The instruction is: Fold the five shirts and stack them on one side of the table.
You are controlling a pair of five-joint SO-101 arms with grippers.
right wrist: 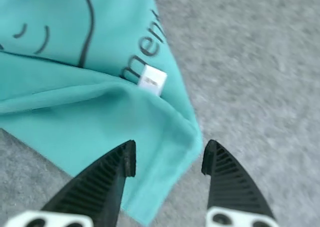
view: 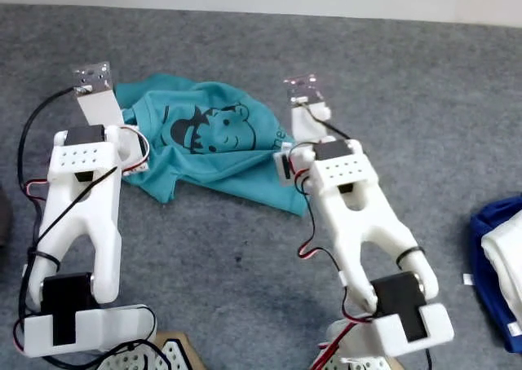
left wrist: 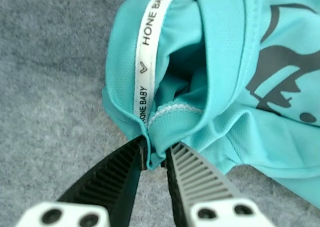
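One shirt [view: 208,146], teal, lies on the grey worktop [view: 245,256] between the two arms, print side up.

**Position relative to each tool**
- Left tool [left wrist: 156,154]: fingers closed on a fold of the shirt's edge directly below the collar opening. The white neck tape [left wrist: 150,57] ends at the clamped point.
- Right tool [right wrist: 167,154]: fingers apart. They straddle the shirt's corner, one over the fabric and one over bare worktop. Contact with the fabric cannot be determined.

**Orientation**
- The long axis runs across the worktop from the left arm to the right arm. It slants from the far side at the left arm to the near side at the right arm.
- The collar end points to the left tool. The corner carrying a small white tag [right wrist: 152,80] points to the right tool.
- The fabric is bunched and creased, with a flap folded over along the near edge.

**View differences**
- High view: shows the full outline, the dark cartoon print [view: 204,134] and both arms at opposite ends of the shirt. It also shows blue cloth [view: 489,240] with white cloth [view: 510,260] on it at the worktop's right edge, well apart from the shirt.
- Left wrist view: shows the clamp and the open collar.
- Right wrist view: shows the finger gap, the tag and dark lettering beside it.
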